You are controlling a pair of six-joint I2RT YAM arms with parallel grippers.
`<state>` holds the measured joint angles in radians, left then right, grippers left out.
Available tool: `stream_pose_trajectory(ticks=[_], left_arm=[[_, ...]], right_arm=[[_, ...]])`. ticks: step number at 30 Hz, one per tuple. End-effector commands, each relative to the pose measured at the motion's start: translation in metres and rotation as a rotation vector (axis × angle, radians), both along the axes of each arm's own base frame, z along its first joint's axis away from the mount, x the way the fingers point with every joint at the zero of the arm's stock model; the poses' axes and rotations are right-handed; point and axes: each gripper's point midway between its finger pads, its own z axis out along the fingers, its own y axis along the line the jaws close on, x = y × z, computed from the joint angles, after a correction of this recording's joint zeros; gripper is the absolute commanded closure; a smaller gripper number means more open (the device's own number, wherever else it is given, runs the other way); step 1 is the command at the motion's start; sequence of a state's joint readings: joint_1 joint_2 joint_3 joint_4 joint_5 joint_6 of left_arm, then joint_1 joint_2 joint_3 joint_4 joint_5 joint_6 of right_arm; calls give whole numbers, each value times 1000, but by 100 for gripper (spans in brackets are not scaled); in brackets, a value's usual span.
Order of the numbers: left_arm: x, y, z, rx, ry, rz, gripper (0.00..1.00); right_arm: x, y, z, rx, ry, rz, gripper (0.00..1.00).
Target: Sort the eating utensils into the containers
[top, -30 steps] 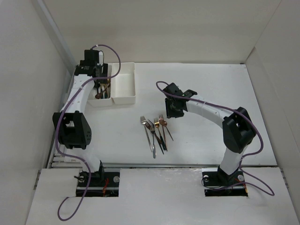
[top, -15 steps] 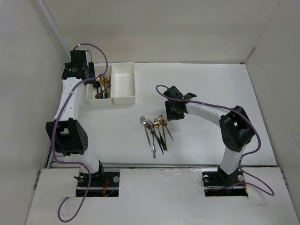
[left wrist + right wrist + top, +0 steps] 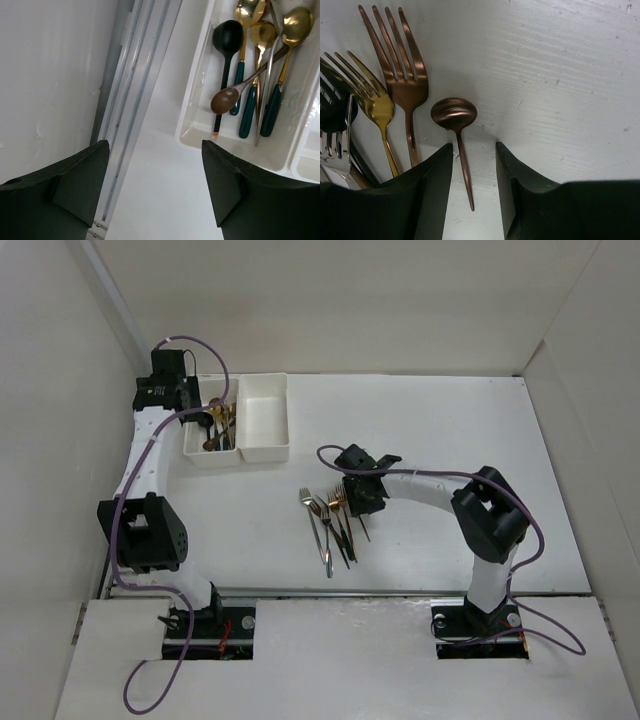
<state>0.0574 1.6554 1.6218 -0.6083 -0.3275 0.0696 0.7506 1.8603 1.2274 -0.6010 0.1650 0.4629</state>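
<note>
**A:** Where does the pick stand?

**B:** The right gripper (image 3: 473, 167) hangs over the copper spoon (image 3: 454, 114). Its jaws are a narrow gap apart, one finger on each side of the spoon's thin handle, and they hold nothing. The spoon lies flat on the table (image 3: 560, 75).

**A:** Anything crowding the spoon?

**B:** The copper fork (image 3: 406, 80) is just left of the spoon, and the gold fork (image 3: 370, 97) is beyond that. I'd go straight down until the tips reach the table, then close on the handle only, so the finger on the forks' side doesn't catch the copper fork.

**A:** And then?

**B:** The bins (image 3: 266, 452) are well apart from the spoon, far-left of it. One bin already holds spoons (image 3: 250, 75), so that one is likely the target. The left gripper (image 3: 155, 175) is beside that bin, jaws wide and holding nothing. I'd carry the spoon level.
</note>
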Motion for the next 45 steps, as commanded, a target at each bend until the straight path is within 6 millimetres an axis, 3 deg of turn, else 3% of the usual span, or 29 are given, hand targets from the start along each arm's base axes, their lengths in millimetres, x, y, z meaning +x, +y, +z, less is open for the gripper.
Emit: stream_pose_trajectory(ticks=[1, 5, 10, 17, 22, 36, 45], left_arm=[[-23, 24, 46, 56, -97, 86, 29], [-46, 47, 92, 21, -202, 97, 29], [-59, 56, 116, 20, -235, 111, 29], [-59, 56, 111, -7, -244, 144, 29], [-59, 61, 99, 5, -202, 169, 29], [-55, 59, 86, -15, -149, 156, 29], [-53, 58, 83, -30, -137, 155, 30]], right_arm=[[-2, 0, -18, -28, 10, -14, 55], [-5, -8, -26, -71, 25, -40, 61], [-18, -16, -44, -78, 61, -67, 66], [-29, -18, -62, -111, 142, -47, 80], [-24, -16, -57, -114, 126, -75, 100], [-15, -32, -40, -24, 85, -173, 100], [-10, -29, -27, 37, 42, -186, 100]])
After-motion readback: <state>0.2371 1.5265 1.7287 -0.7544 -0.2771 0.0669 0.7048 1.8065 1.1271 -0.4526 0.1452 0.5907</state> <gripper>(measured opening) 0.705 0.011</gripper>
